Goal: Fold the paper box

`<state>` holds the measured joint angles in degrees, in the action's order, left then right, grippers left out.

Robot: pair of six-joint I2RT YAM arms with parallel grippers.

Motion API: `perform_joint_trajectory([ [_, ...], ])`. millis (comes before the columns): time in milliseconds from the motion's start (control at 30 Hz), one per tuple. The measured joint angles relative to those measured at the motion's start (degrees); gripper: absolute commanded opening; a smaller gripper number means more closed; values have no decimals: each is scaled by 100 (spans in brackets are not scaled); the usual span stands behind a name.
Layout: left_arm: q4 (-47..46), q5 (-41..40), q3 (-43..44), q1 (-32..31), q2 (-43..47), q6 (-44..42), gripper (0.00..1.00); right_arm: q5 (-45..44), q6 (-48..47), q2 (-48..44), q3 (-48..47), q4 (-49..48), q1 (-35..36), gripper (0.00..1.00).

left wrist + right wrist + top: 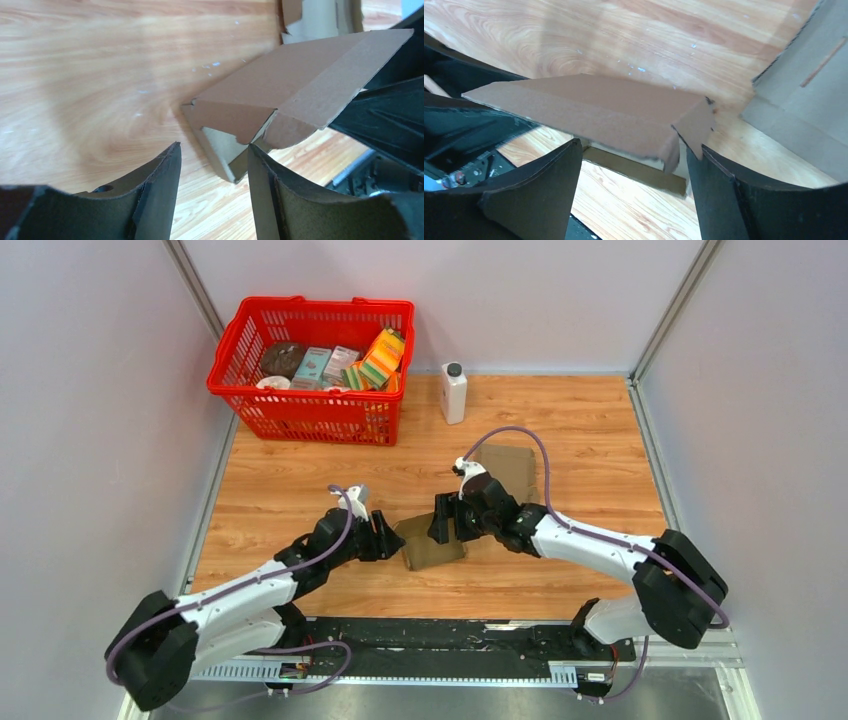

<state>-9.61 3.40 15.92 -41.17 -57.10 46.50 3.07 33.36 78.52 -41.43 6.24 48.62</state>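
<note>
A brown cardboard box [432, 543], partly folded, lies on the wooden table between my two grippers. My left gripper [388, 537] is at its left end, open, with the box's corner flap [235, 137] just ahead of the fingertips [167, 160]. My right gripper [447, 523] is at its right end, open, with the raised lid panel [589, 112] and a small side flap [696, 125] just past its fingertips [704, 160]. Neither gripper holds the box.
A flat cardboard sheet [510, 465] lies behind the right gripper; it also shows in the right wrist view [804, 100]. A red basket [315, 410] of groceries stands at the back left. A white bottle [454, 392] stands beside it.
</note>
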Motion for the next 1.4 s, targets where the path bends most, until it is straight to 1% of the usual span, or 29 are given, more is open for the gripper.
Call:
perform_joint_trajectory([
  [67, 555, -304, 92, 13, 437, -179, 60, -90, -256, 13, -269, 407, -33, 79],
  [133, 1047, -503, 282, 33, 619, -376, 56, -216, -424, -57, -323, 688, -33, 79],
  [200, 1445, -612, 588, 39, 619, -645, 51, -417, -621, -264, -271, 1152, -33, 79],
  [267, 1742, -654, 940, 39, 505, -896, 49, -544, -809, -474, -212, 1419, -33, 78],
  [400, 1952, -599, 1475, 37, 144, -1252, 49, -817, -1231, -763, -168, 1534, -33, 77],
  [533, 2057, -542, 1626, 2, -127, -1427, 49, -1045, -1611, -649, -179, 1414, -33, 72],
  [567, 2109, -540, 1637, -22, -186, -1456, 49, -1121, -1624, -562, -205, 1408, -35, 73],
  [667, 2251, -544, 1641, -85, -249, -1497, 51, -1547, -1300, -435, -289, 1552, -105, 77],
  [733, 2291, -562, 1641, -101, -225, -1504, 52, -1971, -710, -577, -315, 1912, -267, 83],
  [767, 2328, -573, 1641, -109, -190, -1508, 54, -2184, -435, -734, -306, 2127, -345, 88],
  [800, 2369, -595, 1641, -109, -131, -1515, 55, -2406, -107, -1003, -258, 2385, -437, 97],
  [867, 2417, -643, 1641, -109, 68, -1515, 55, -2667, 391, -1674, -50, 2675, -634, 98],
  [933, 2411, -686, 1639, -111, 323, -1510, 55, -2706, 774, -2514, 264, 2924, -984, 97],
  [967, 2409, -704, 1635, -111, 455, -1506, 55, -2656, 931, -2879, 435, 3001, -1270, 97],
  [1033, 2393, -719, 1593, -111, 706, -1482, 54, -2573, 1141, -3329, 743, 3077, -1934, 91],
  [1067, 2393, -726, 1543, -111, 848, -1467, 54, -2476, 1213, -3442, 883, 3119, -2286, 87],
  [1100, 2404, -732, 1484, -111, 975, -1445, 54, -2238, 1300, -3499, 1051, 3126, -2752, 75],
  [1167, 2417, -732, 1342, -111, 1193, -1399, 53, -1980, 1556, -3473, 1259, 3213, -3322, 68],
  [1200, 2450, -719, 1270, -111, 1290, -1362, 53, -1884, 1687, -3405, 1300, 3322, -3477, 64],
  [1267, 2505, -702, 1137, -111, 1432, -1305, 53, -1764, 1923, -3220, 1294, 3508, -3543, 63],
  [1400, 2533, -656, 831, -111, 1655, -1130, 52, -1519, 2149, -2546, 1163, 3637, -3558, 62],
])
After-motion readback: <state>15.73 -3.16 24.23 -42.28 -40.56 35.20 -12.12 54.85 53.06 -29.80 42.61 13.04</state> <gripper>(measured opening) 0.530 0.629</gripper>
